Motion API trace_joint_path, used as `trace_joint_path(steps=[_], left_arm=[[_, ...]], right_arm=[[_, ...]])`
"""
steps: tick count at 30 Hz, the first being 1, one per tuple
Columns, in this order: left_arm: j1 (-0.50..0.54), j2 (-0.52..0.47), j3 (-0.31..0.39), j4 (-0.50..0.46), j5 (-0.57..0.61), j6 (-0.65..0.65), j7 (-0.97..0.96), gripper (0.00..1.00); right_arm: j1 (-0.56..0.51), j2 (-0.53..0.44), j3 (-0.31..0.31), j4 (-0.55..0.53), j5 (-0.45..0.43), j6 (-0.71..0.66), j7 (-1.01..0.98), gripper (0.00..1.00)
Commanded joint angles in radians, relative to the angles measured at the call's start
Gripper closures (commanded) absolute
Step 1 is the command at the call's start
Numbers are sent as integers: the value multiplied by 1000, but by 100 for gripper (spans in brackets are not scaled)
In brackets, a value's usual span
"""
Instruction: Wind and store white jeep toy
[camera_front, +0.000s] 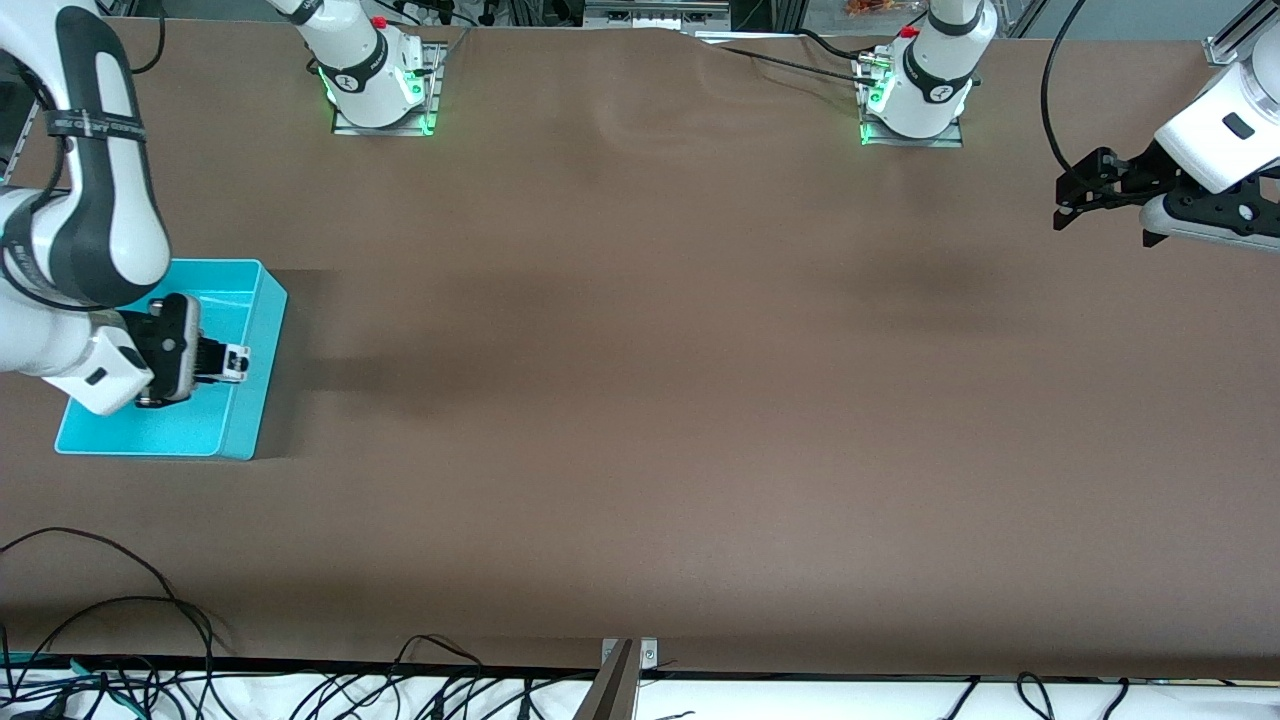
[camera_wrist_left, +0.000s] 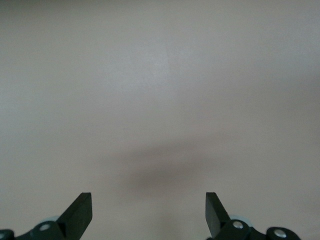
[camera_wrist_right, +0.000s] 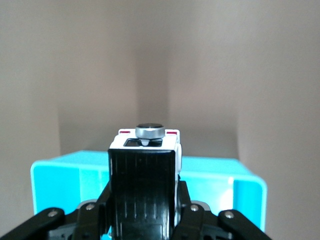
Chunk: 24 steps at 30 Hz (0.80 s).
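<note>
1. Jaws on my right gripper (camera_front: 222, 362) are clamped on the white jeep toy (camera_front: 236, 362), held in the air over the turquoise bin (camera_front: 262, 375) at the right arm's end of the table.
2. My left gripper (camera_front: 1062, 205) waits with fingers spread wide and empty, over bare table (camera_front: 640, 400).
3. I judge storing is under way; next I should lower into the bin and release.

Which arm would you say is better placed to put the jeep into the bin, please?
The right: the right gripper already holds the white jeep toy over the turquoise bin, while the left gripper waits open at the left arm's end.
</note>
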Motion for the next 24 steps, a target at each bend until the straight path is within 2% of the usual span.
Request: trace_joint_path(steps=[1,4,14,24], left_arm=[[-52,10,45,25,-7,-18,-7,0],[-69,11,65,25,-11,-16,-1,0],[-67,22,65,25,-6,-12,-4,0],[-63,44,62,74,-4,-15,-9,0]], right_arm=[[0,-30,-54,-67,19,6,-89,81],[0,-31,-76,-90,21,21,-124,81],[-9,-39,-143,-217,30,144,-211,81],[-61,-30,-143,-329,55,305,-276,81]])
